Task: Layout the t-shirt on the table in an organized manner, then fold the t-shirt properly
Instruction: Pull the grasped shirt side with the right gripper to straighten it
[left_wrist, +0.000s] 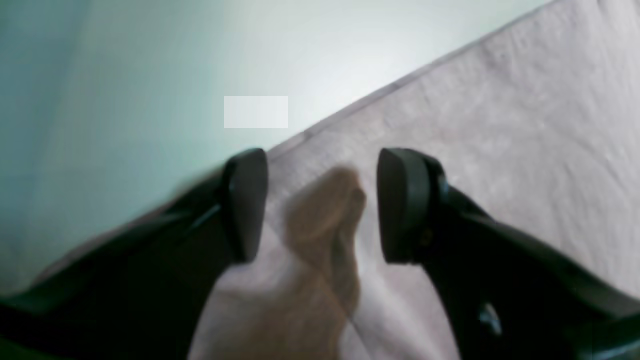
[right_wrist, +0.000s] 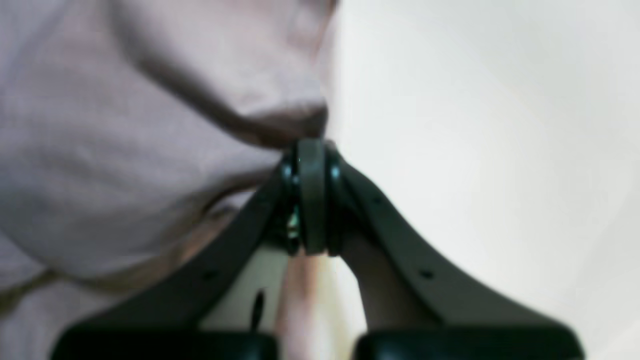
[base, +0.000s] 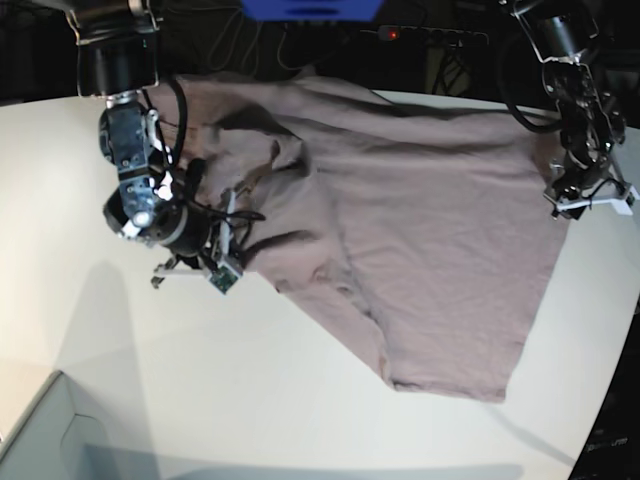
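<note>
The mauve t-shirt (base: 420, 230) lies spread but wrinkled across the white table (base: 200, 380), with one side bunched toward the left. My right gripper (base: 222, 272) is at that bunched left edge. In the right wrist view its jaws (right_wrist: 310, 200) are pressed together on a fold of the t-shirt (right_wrist: 125, 125), with cloth showing behind the pads. My left gripper (base: 585, 200) hovers at the shirt's far right edge. In the left wrist view it (left_wrist: 325, 200) stands open, a raised ridge of t-shirt (left_wrist: 500, 125) lying between the fingers without touching them, beside bare table (left_wrist: 150, 75).
A grey box corner (base: 40, 440) sits at the bottom left. Cables and a power strip (base: 430, 35) run along the back, beyond the table. The table's curved edge (base: 620, 330) drops off at the right, close to the left gripper.
</note>
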